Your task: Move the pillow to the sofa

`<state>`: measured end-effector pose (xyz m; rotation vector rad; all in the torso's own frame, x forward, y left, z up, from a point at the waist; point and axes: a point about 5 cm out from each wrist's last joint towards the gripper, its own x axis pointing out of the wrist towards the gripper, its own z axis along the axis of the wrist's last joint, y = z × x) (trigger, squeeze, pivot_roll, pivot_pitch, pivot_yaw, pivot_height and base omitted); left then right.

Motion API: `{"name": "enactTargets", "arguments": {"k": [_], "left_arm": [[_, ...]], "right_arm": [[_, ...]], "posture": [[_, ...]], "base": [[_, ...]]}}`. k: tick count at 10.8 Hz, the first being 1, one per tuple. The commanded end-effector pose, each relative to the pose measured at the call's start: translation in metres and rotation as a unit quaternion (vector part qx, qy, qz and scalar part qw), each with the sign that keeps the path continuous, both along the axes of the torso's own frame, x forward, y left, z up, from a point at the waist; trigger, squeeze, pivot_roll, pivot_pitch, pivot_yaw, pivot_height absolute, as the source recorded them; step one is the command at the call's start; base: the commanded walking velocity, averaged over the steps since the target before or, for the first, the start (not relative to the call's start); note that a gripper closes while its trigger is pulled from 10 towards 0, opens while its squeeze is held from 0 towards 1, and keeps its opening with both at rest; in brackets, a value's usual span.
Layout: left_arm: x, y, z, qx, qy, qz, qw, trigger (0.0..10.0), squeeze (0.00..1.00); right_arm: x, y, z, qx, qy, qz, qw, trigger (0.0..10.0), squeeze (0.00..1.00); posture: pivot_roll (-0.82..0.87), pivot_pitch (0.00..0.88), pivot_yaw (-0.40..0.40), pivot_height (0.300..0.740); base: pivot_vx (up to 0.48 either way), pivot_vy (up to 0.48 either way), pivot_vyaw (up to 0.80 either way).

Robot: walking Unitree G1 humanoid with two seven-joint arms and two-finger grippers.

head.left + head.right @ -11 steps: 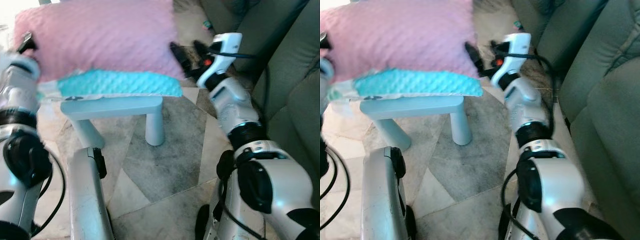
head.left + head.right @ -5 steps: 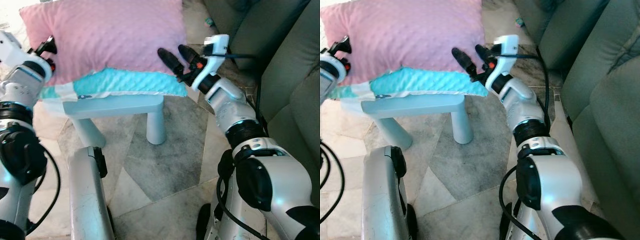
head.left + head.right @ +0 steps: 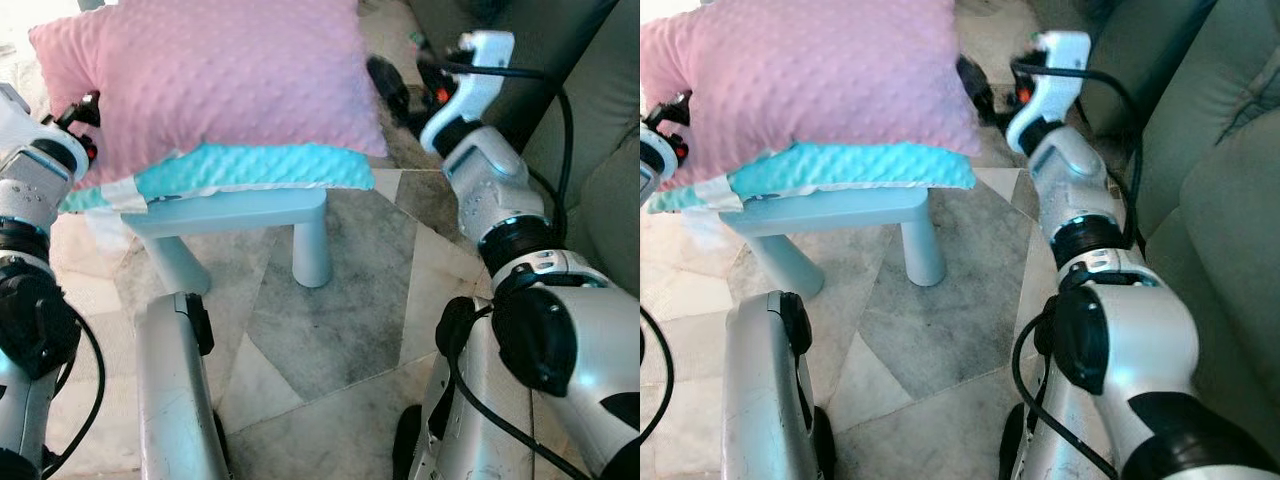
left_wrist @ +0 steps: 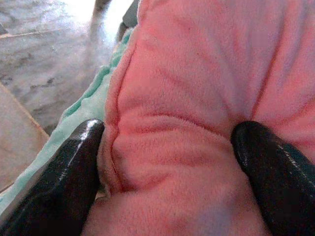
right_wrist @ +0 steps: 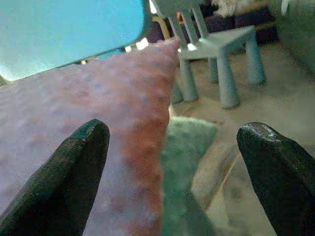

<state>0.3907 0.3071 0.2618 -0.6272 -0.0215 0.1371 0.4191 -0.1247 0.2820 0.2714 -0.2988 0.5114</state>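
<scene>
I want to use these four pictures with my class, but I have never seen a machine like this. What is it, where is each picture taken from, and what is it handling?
It is a walking humanoid robot with two silver arms, each ending in two black fingers. The two wide pictures come from cameras in its head, looking down. The close-ups come from cameras on its wrists.

A pink pillow lies on a teal cushion on a small pale blue table. The left gripper has its fingers pressed into the pillow's edge, one on either side. The right gripper is open at the pillow's opposite corner, not yet closed on it. The grey-green sofa stands to the robot's right.
</scene>
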Motion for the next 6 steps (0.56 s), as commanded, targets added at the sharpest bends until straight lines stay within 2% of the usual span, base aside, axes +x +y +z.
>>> {"name": "enactTargets", "arguments": {"k": [1,3,6], "left_arm": [[-0.002,-0.001,-0.017,0.01,0.039,-0.019,0.999,10.0,0.0],[-0.004,-0.002,-0.021,0.022,0.05,-0.041,0.998,10.0,0.0],[-0.007,0.001,-0.02,0.031,0.054,-0.058,0.996,10.0,0.0]], "right_arm": [[0.001,0.01,0.003,0.012,0.011,0.024,1.0,10.0,0.0],[-0.001,0.031,-0.008,0.036,0.04,0.066,0.996,10.0,0.0],[-0.002,0.049,-0.018,0.017,0.064,0.06,0.996,10.0,0.0]], "posture": [[0.02,0.321,-0.017,0.303],[0.07,0.335,-0.016,0.303],[0.11,0.353,-0.011,0.303]], "base": [[0.0,0.0,0.0],[0.0,0.0,0.0],[0.0,0.0,0.0]]}}
